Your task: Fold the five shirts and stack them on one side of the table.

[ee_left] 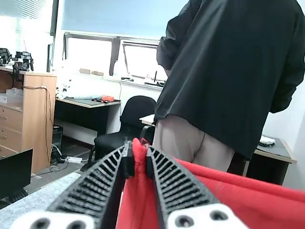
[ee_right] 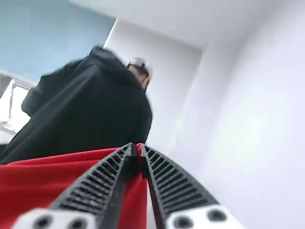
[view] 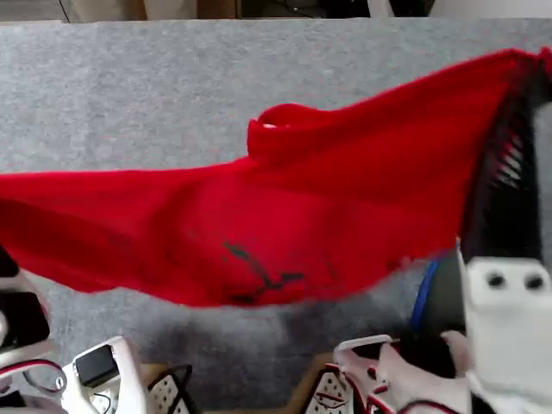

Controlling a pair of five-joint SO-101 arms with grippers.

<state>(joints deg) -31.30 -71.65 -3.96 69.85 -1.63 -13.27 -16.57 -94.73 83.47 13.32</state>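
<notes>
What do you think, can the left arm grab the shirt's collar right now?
Probably not. The left gripper is shut on an edge of the shirt, away from the collar, so it would have to let go first.

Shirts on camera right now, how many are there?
1. A red shirt hangs stretched above the grey table, one end pinched in the left gripper, the other in the right gripper. Other shirts could be hidden beneath it.
</notes>
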